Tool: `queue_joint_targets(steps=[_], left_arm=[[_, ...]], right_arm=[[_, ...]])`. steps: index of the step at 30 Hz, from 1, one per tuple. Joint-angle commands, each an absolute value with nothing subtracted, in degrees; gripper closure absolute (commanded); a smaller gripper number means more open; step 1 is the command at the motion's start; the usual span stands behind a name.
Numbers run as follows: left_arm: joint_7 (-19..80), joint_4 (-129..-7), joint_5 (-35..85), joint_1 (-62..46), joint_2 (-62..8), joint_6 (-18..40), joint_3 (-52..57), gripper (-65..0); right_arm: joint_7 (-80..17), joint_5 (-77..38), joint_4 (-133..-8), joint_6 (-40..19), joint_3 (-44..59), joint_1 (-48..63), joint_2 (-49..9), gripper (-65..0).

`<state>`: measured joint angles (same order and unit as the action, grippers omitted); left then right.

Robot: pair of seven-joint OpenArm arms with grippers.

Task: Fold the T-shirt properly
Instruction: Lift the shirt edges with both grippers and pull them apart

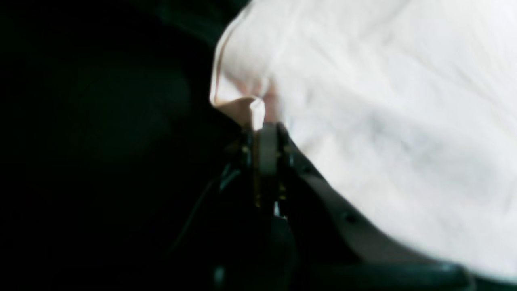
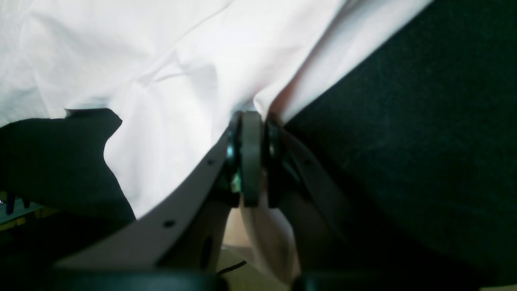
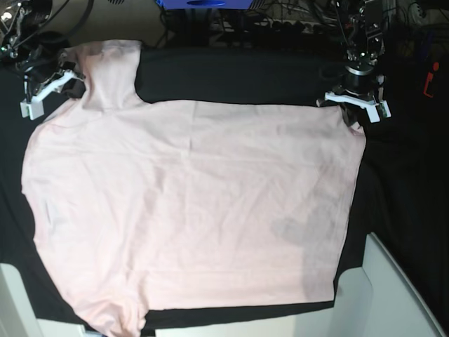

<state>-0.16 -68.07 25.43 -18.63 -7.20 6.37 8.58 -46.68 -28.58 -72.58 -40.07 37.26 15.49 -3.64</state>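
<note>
The base view looks almost straight down from high above the T-shirt [image 3: 189, 210], taking in the whole garment on the black table cloth [image 3: 231, 74]. The left wrist view sits close behind the left gripper [image 1: 266, 133], facing the T-shirt [image 1: 383, 121] corner (blurred). The right wrist view sits equally close behind the right gripper [image 2: 252, 121]. Each wrist view shares one far corner with the base view.

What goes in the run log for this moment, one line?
stage: shirt spread flat, plain side up | left gripper: shut on shirt corner | right gripper: shut on shirt edge by sleeve | folds: none yet
</note>
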Motion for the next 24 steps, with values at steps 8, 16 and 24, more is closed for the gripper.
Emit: queue_joint_targets(steps=[8, 16, 24], left_arm=[[-1.5, -79.8, 25.5, -26.6, -7.7, 6.5, 9.0, 0.0], [-1.7, -86.6, 25.5, -32.5, -7.7, 6.5, 9.0, 0.0], [-1.5, -92.3, 25.5, -37.4, -7.5, 6.5, 12.2, 0.0]], right_arm=[[-47.2, -28.4, -82.9, -40.0, 37.7, 19.8, -5.3, -0.1], [-47.5, -28.8, -88.7, -40.0, 37.8, 23.9, -5.2, -0.1], [-48.4, -33.3, -88.8, -40.0, 42.8, 26.9, -5.8, -0.1]])
